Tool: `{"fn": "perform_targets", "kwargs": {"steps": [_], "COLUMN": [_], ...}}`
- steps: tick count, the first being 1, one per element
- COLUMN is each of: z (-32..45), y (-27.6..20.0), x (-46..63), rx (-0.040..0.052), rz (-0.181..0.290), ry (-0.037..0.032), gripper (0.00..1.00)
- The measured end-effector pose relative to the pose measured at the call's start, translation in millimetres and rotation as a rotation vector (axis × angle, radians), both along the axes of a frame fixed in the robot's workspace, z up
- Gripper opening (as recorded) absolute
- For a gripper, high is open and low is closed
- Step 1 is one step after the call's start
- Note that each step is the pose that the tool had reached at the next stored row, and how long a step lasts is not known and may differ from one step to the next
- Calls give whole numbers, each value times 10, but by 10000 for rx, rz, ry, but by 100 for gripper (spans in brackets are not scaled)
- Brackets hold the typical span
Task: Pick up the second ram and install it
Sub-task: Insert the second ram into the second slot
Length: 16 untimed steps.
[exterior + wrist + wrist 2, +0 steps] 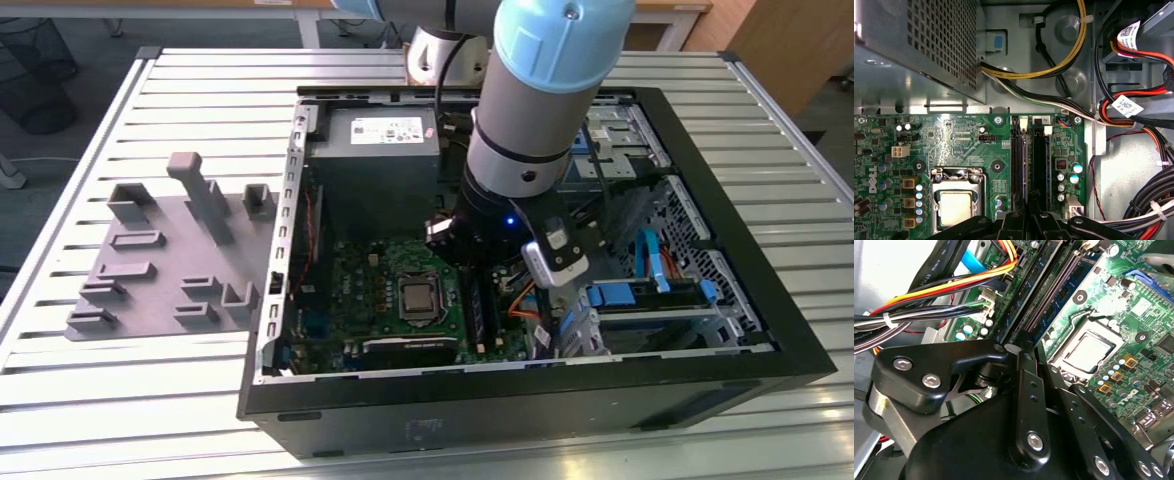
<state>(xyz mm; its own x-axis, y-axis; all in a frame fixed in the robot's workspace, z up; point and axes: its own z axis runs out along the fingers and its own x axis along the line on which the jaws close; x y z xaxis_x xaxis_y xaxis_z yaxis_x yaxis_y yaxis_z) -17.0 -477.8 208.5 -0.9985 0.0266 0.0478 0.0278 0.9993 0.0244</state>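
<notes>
My gripper is low inside the open computer case, over the black memory slots beside the processor socket. In the second wrist view its fingers are drawn close together. The second ram, a long dark strip seen almost edge-on, runs straight into them along a slot. One slot closer to the socket stands another stick with a row of chips, seated upright. The part of the ram under my fingertips is hidden.
The power supply box and bundles of cables crowd the space around the slots. A drive cage with blue parts is at the exterior view's right. A grey fixture plate with blocks lies outside the case on the slatted table.
</notes>
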Motion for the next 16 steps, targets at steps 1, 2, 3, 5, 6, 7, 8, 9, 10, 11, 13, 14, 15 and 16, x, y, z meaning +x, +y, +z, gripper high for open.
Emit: {"fn": "perform_targets", "kwargs": {"steps": [1, 2, 3, 5, 6, 7, 8, 9, 10, 11, 13, 14, 15, 16], "z": [3, 8, 14, 24, 29, 32, 37, 37, 38, 39, 41, 41, 42, 42], "y": [0, 1, 2, 2, 2, 1, 0, 1, 1, 1, 0, 0, 0, 0], "x": [0, 0, 0, 0, 0, 0, 0, 0, 0, 0, 0, 0, 0, 0], "rx": [3, 8, 14, 18, 15, 12, 7, 11, 10, 8, 4, 4, 4, 4], "rz": [-1, 0, 0, -1, -1, 0, -1, 0, 0, 0, 0, 0, 0, 0], "ry": [-1, -3, -5, -5, -4, -3, -1, -3, -3, -2, -1, -1, -1, -1], "gripper": [14, 14, 14, 14, 14, 14, 14, 14, 14, 14, 14, 14, 14, 14]}}
